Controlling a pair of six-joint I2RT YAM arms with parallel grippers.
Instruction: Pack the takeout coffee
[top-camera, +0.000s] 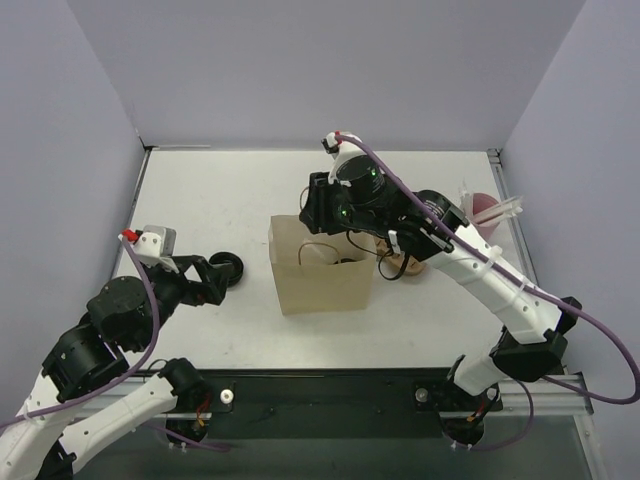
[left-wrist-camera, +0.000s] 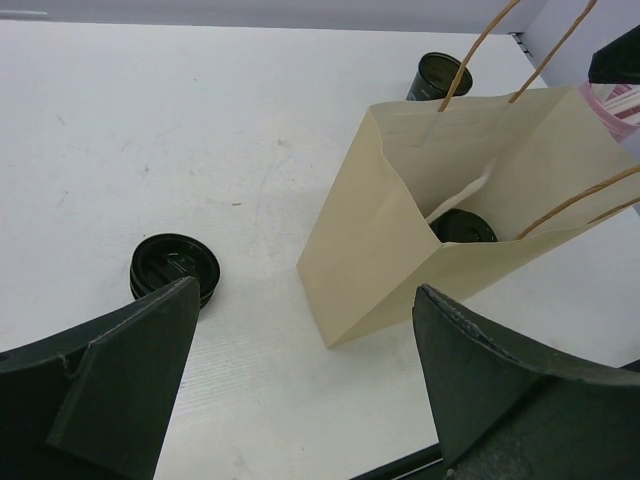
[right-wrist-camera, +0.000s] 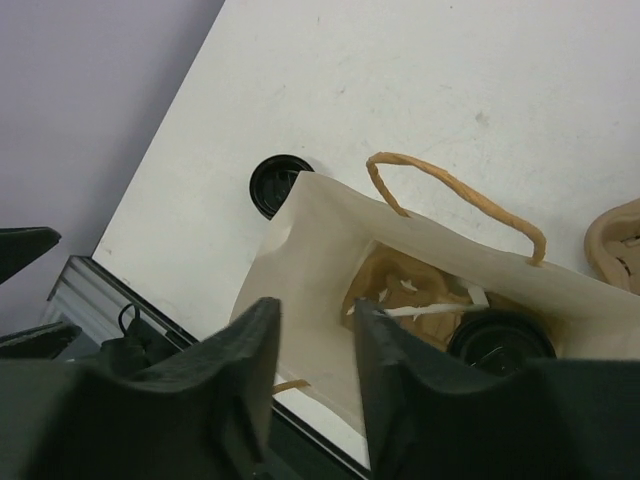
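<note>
Currently, the black-lidded coffee cup is seated upright at the bottom of the paper bag. Tan cardboard is seen beside the cup inside the bag. The bag is stood upright near the middle of the table with its mouth open, and its twisted-paper handles are raised above the rim.

The right gripper is positioned directly over the bag mouth and pointed left, slanting slightly down. Its fingers are parted by a narrow gap – nothing is clamped between them, and no contact with the cup or the bag is shown.

A second dark cup is stood on the table just beyond the bag. A cardboard cup carrier is placed just to the right of the bag. Further right, near the table edge, a pink item is seen; its kind cannot be determined.

A loose black lid is laid flat on the table, left of the bag and apart from it. The left gripper is held high over the left side of the table, near that lid. Its jaws are spread fully apart – nothing is gripped.
</note>
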